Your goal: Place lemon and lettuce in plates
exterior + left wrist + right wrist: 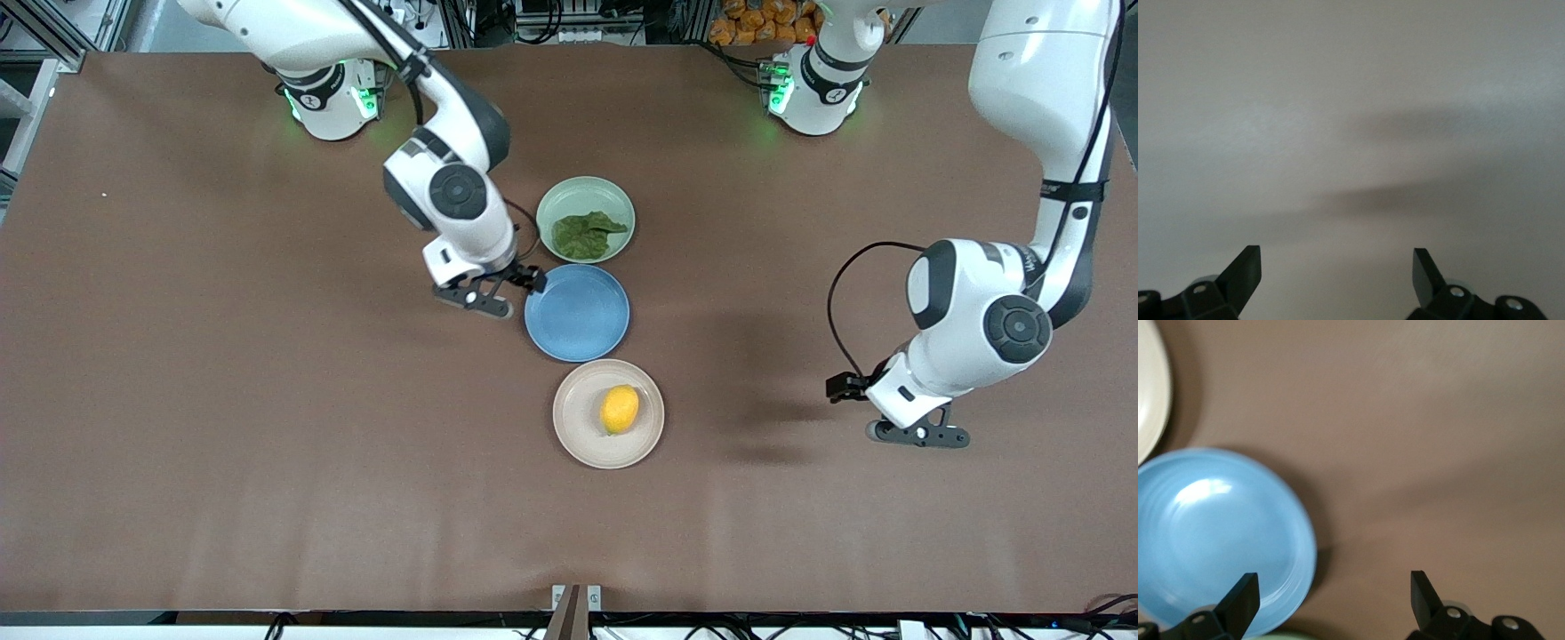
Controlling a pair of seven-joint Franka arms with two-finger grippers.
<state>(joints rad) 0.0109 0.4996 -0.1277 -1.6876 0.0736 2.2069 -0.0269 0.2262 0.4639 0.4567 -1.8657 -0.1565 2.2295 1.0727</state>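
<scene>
1. The right gripper [492, 289] hangs well above bare table just beside the blue plate [577, 313], toward the right arm's end; its fingers are spread and hold nothing.
2. The left gripper [920, 434] is well apart from the plates, over bare table toward the left arm's end, jaws spread and empty; that arm is moving.
3. The lemon [620, 410] lies in the beige plate [576, 436], the plate nearest the front camera, a little off centre.
4. The lettuce [587, 235] lies flat in the mint green plate [587, 188], the farthest of the three.
5. The blue plate sits empty between them, its rim touching or nearly touching both.
6. Judging from this, both items are already placed and the task looks finished, which would explain the empty, spread grippers.
</scene>
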